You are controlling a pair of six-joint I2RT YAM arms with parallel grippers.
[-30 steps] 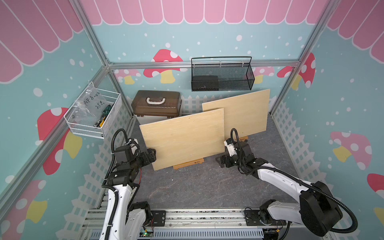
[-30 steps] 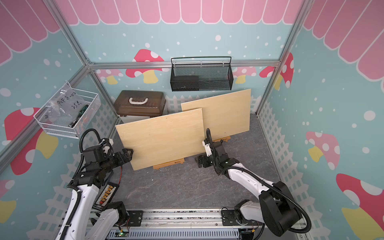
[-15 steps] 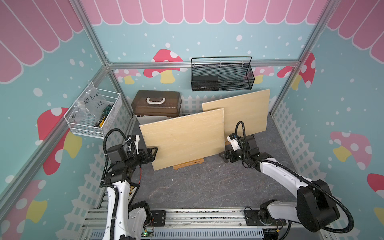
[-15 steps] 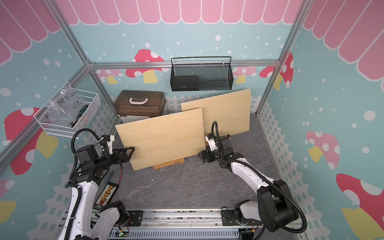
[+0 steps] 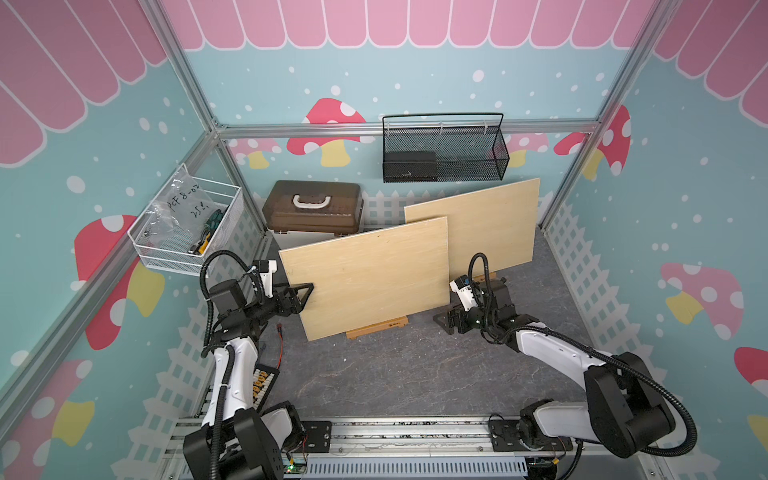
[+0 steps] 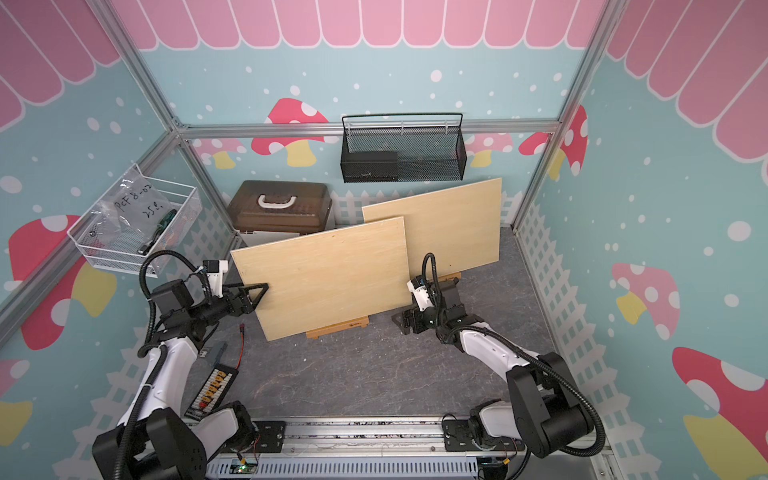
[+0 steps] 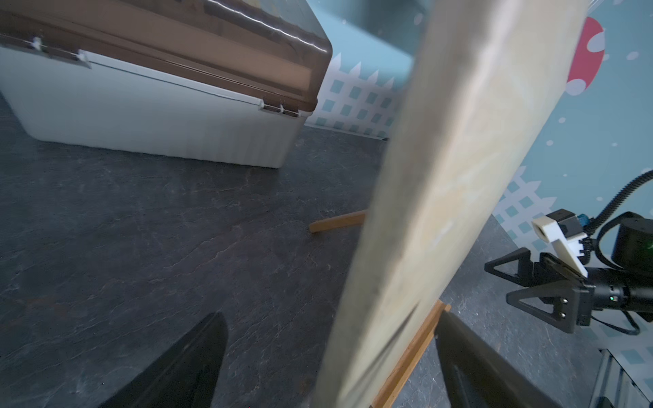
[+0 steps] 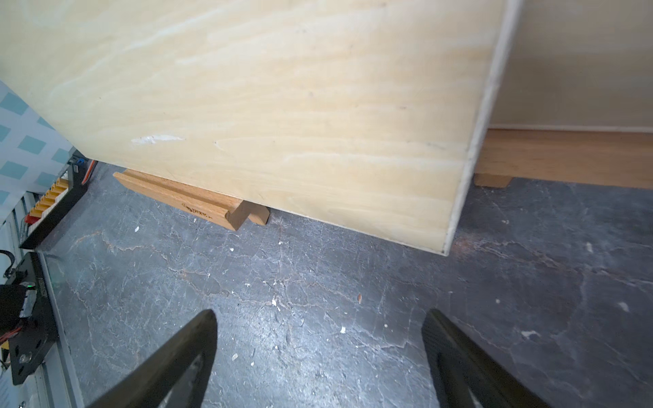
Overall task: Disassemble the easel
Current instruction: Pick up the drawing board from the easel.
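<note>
Plywood now stands between my left jaws. In both top views my left gripper (image 5: 305,291) is at the 9 o'clock edge of the front plywood panel (image 5: 365,278); a second ago it was already there, at about the same height. The jaws are apart, straddling the edge and only starting to narrow, so nothing is clamped. My left forearm rises steeply from the rail (image 5: 415,432) and the wrist lies level, aimed toward 3 o'clock. My right gripper (image 5: 441,321) ends about where it was, low over the mat (image 5: 415,374) at the panel's 4 o'clock corner, jaws spread, arm stretched long and flat from 5 o'clock. The panel leans on the easel ledge (image 5: 376,328) at its 6 o'clock. I judge that nothing is off yet, but the lift is close.

In the left wrist view, the panel's edge (image 7: 424,212) runs between my fingers (image 7: 190,360). There is clear floor on one side, and the other finger sits just beside the panel's face and the easel ledge (image 7: 410,356). Past the panel my right gripper (image 7: 509,282) shows its jaws apart. The storage box (image 7: 159,116) sits well behind.

In the right wrist view, my fingers (image 8: 198,346) spread over bare mat (image 8: 318,275). The front plywood panel (image 8: 265,106) has its lower corner ahead of them, near but not touched. The rear panel (image 8: 583,53) stands behind on its own ledge (image 8: 565,155).
</note>
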